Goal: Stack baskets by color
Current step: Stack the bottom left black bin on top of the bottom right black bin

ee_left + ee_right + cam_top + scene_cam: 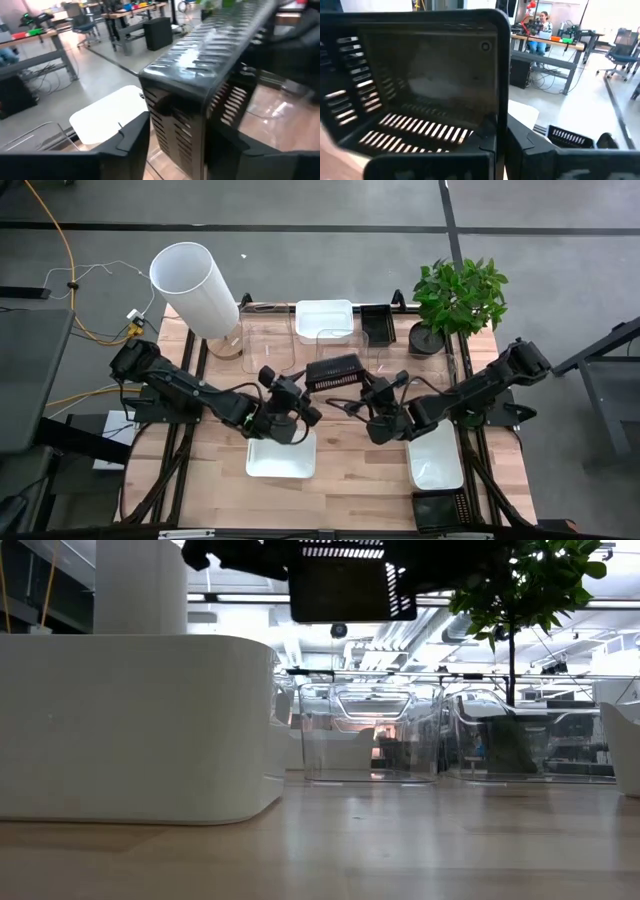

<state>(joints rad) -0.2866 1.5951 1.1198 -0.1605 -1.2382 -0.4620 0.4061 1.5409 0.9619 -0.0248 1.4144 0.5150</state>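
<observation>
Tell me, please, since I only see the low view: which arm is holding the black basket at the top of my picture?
Observer: The right gripper has its jaws shut on the held black basket; the left gripper is at its other end.
Operator: Thank you. Are more black ones on the table?
Observer: Yes, a second black basket sits at the far edge beside the plant.
Operator: Any others?
Observer: A third black basket sits at the near right corner.

Wooden table point(340, 500) bears white baskets point(281, 457), plant point(458, 300).
</observation>
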